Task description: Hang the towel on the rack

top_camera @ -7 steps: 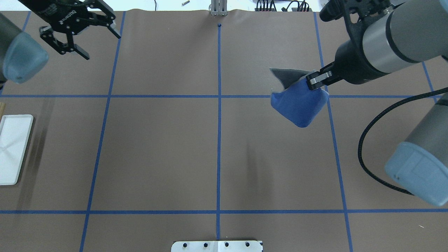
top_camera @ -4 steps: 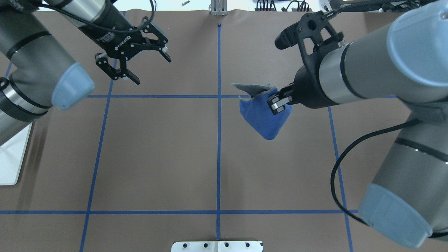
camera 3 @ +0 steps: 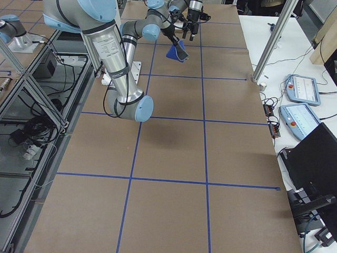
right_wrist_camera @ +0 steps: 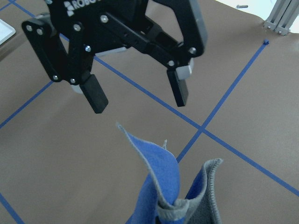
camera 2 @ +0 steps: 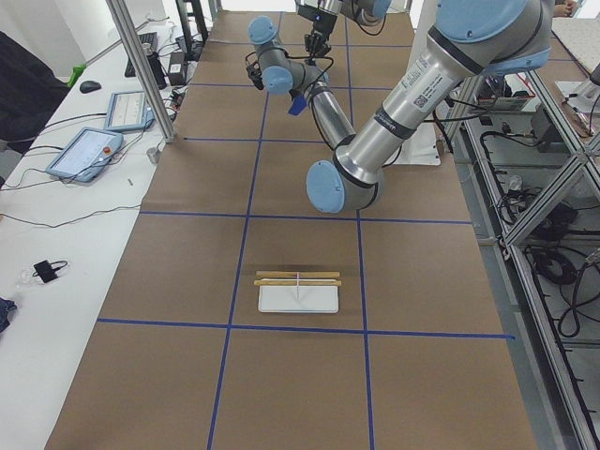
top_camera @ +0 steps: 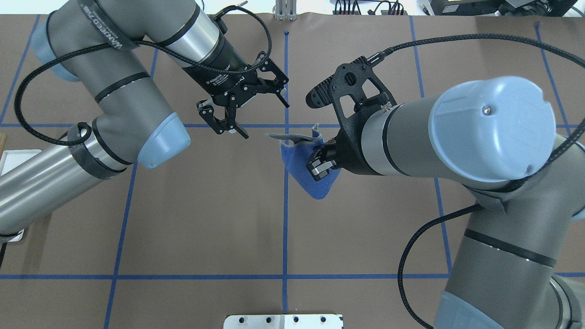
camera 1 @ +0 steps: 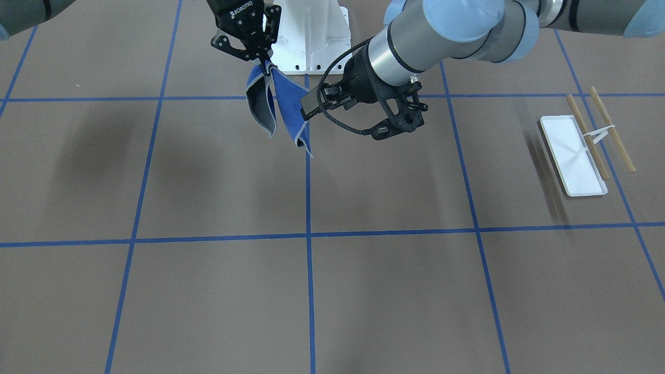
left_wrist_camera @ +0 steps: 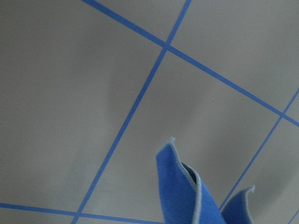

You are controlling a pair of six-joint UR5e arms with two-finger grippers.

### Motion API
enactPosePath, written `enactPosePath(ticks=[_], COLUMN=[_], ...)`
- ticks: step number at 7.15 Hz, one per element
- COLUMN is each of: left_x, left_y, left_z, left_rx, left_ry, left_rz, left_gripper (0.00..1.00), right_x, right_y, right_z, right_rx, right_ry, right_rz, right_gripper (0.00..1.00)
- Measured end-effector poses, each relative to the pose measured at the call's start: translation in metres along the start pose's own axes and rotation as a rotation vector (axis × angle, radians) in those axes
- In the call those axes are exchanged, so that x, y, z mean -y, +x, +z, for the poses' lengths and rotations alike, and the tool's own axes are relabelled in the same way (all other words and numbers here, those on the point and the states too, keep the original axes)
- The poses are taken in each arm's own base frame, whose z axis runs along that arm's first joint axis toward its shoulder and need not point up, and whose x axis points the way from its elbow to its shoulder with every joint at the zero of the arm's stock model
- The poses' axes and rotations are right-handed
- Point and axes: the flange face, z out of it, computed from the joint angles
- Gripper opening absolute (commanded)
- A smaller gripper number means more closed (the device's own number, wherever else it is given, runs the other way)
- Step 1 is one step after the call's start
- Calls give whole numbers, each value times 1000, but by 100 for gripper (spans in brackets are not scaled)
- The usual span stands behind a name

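Towel [top_camera: 305, 176]: likely light, limp, folds freely.
Right end effector [top_camera: 321, 165]: clamped on towel, frame centre.
Left end effector [right_wrist_camera: 139, 101]: spread wide, empty.
Best hold: free stitched corner.

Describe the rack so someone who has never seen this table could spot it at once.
On the brown table crossed by blue tape lines, look to the end on the robot's left, away from the towel. The rack stands there: a flat white rectangular base, a thin white upright and two parallel light wooden rods, which nothing else here has.
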Motion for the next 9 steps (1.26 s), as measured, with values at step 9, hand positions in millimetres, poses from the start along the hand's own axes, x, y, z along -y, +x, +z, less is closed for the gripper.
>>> enactPosePath(ticks=[9], left_x=[-5], left_y=[8], left_z=[9], left_rx=[-14], left_ry=[-19], left_rz=[-34], left_gripper=[64], right_x=[3], right_y=[7], right_z=[4], right_rx=[-42], right_ry=[21], right_rz=[3], right_gripper=[0])
